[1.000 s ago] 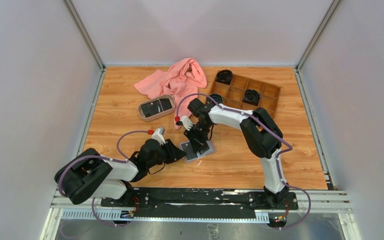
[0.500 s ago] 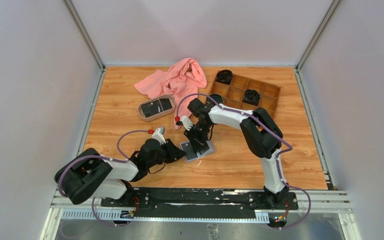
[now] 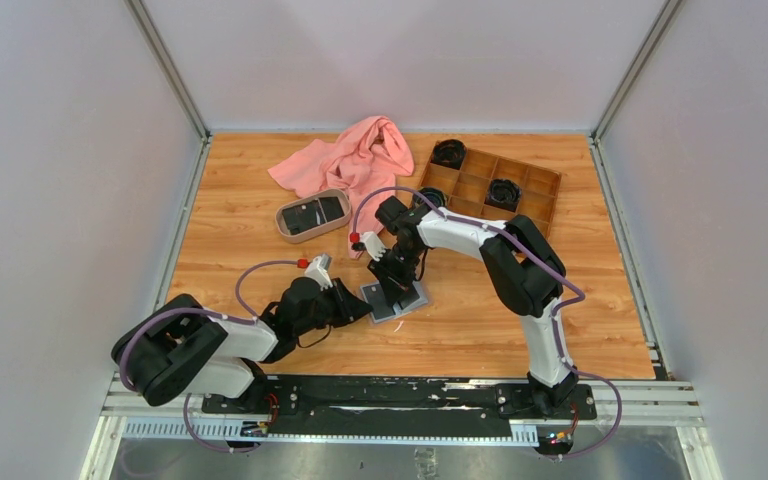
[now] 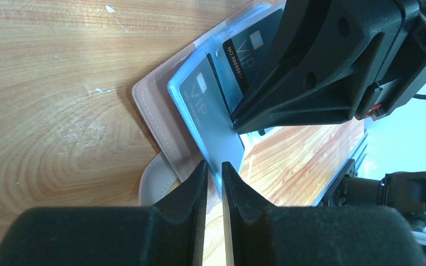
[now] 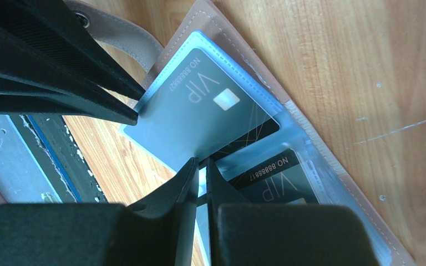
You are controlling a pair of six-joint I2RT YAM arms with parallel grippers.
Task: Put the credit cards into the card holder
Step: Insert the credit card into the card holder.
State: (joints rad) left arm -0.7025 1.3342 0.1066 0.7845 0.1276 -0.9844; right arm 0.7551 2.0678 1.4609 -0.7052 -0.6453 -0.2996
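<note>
- Upper credit card (image 5: 205, 105), in a clear sleeve of the card holder (image 4: 155, 122): "VIP" in pale letters. Along its edge is "NO" and a run of 8s whose last digits are unclear.
- Lower credit card (image 5: 272, 177): "VIP", and a strip reading "NO 88888…" whose last digits are uncertain.

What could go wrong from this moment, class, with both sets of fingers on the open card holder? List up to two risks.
1. The left fingers and right fingers both pinch the clear sleeve of the card holder from opposite sides; pulling apart might tear it or drag the holder across the table.
2. The right fingers sit right beside a VIP card; lifting the sleeve might slide that card out.
</note>
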